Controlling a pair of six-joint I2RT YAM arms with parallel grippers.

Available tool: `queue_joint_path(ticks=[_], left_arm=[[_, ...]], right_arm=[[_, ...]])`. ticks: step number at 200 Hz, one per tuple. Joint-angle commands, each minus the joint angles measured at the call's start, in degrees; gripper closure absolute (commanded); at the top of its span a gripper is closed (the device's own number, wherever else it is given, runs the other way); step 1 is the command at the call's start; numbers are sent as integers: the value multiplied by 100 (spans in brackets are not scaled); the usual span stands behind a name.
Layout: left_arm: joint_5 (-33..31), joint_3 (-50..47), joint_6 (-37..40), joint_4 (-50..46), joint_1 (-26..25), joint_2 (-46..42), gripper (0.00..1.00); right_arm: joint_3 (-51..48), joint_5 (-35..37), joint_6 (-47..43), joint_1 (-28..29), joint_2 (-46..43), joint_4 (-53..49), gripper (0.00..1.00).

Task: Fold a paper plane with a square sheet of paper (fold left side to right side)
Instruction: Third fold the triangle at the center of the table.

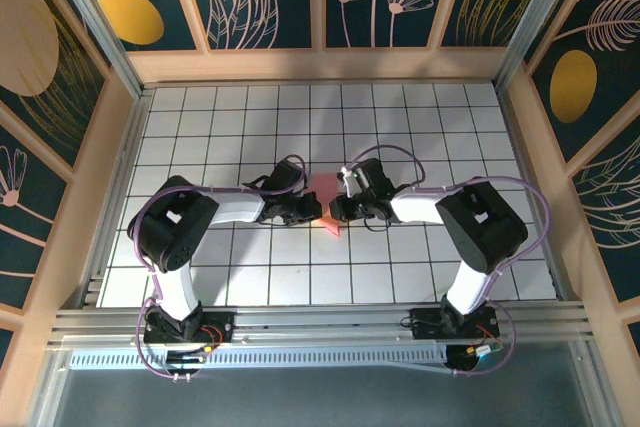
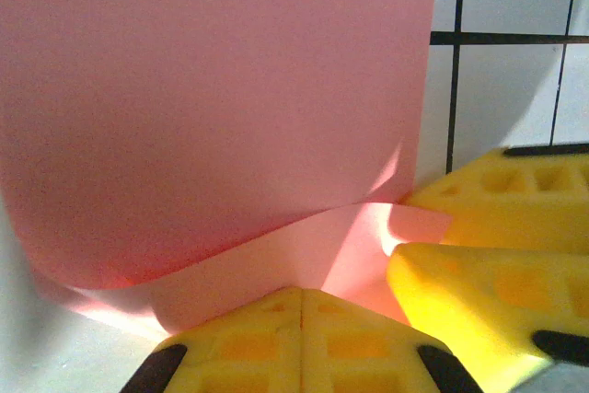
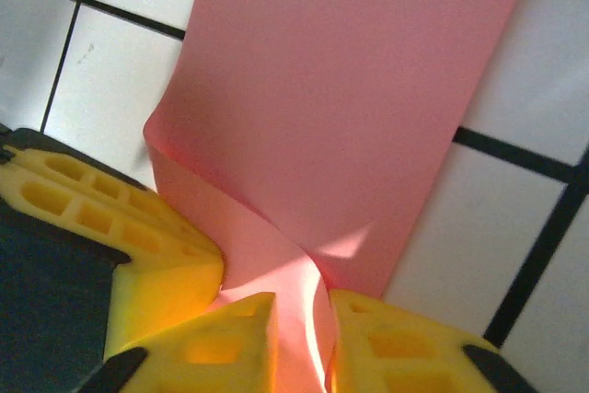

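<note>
Fingers: left gripper has its yellow pads pressed flat together, with only a hairline seam between them. The sheet of paper runs right down to the pad tips. Can't tell whether an edge is nipped in that seam or just lies behind the tips. On the right gripper the pads stand slightly apart and a band of the pink paper passes through the gap. The gap looks wider than the paper is thick. Can't tell whether either pad touches it.

Positions, all relative to the white grid table: the paper sits at about the table's middle, a small pink patch with a pointed corner toward the table's near edge. The left gripper is just left of table centre and the right gripper just right of it, tips facing each other with the paper between.

The paper is doubled over, two layers visible. From the left wrist, the upper layer stands as a broad pink face with a curved lower edge and the lower layer lies lit beneath it. The right gripper's fingers sit at its right edge, one above the other. From the right wrist, the paper is a narrow strip running away from the pads across the tiles, its left side curled over beside the left gripper's fingers.
</note>
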Motion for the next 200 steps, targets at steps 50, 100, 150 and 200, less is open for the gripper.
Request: queue_joint_path(ticks=[50,100,150,200], left_arm=[[-301,-251,-147,-175,-14,243,94],[-299,-241,-162,-152,-21,235,94],[-310,-235,-142,-170,-15,233,94],[-310,-234,-127,-187,-17,233,94]], right_arm=[[36,-319,80,-366,-913,-584,62],[-443,-1513,374,-292,-1150,-653,87],[-586,-1731,589,60,-766,-350,99],[-585,-1616,615,84,-543,-311,99]])
